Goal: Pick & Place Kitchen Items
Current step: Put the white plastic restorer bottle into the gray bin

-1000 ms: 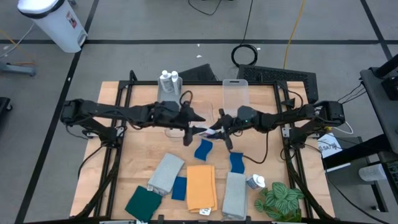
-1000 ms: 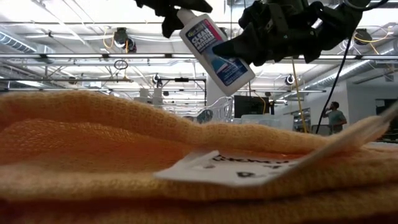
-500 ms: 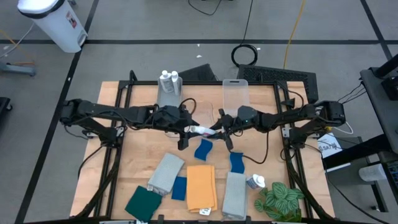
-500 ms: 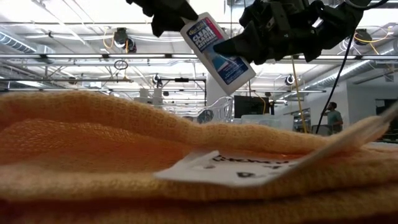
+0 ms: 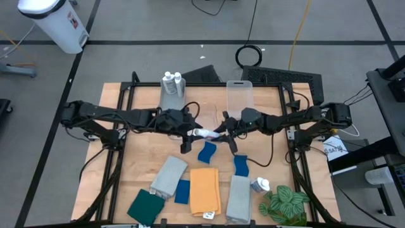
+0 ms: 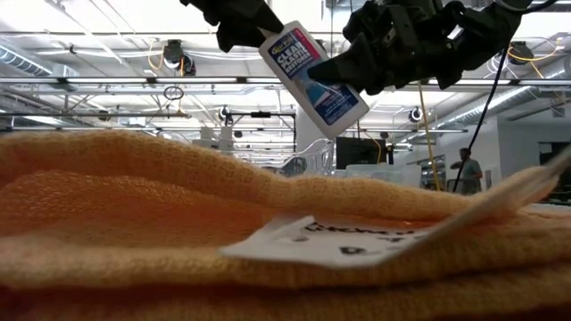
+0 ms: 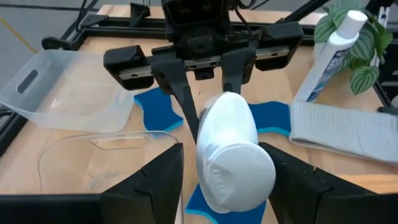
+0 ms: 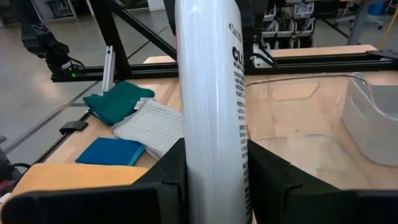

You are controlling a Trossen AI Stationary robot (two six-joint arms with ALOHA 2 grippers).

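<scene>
High view shows the counter (image 5: 145, 158), a wooden top in a black frame, with both arms reaching inward to meet above its middle. Largest of the loose items are the folded cloths along the near edge: the orange cloth (image 5: 204, 189), two grey cloths (image 5: 169, 175) (image 5: 238, 198), the dark green cloth (image 5: 147, 206) toward the near left corner and a small blue cloth (image 5: 182, 191). Two bins sit at the far edge, the grey bin (image 5: 172, 99) holding two white bottles (image 5: 172, 80), the clear bin (image 5: 239, 98) beside it. A leafy plant (image 5: 285, 202) and another bottle (image 5: 259, 185) occupy the near right corner. Two blue sponges (image 5: 207, 151) (image 5: 240, 164) lie near the middle.

The item in hand is a white bottle (image 5: 204, 133), raised off the counter between the two arms. Its long axis runs roughly left to right, tilted in the low view. The right gripper (image 5: 223, 132) holds one end, jaws closed narrow on the body. The left gripper (image 7: 221, 158) sits at the other end, jaws part open and flanking the bottle's cap; whether they press on it cannot be confirmed.

Assessment: this reads as a handover. The coming move turns on the left jaws closing across that axis before the right lets go.
</scene>
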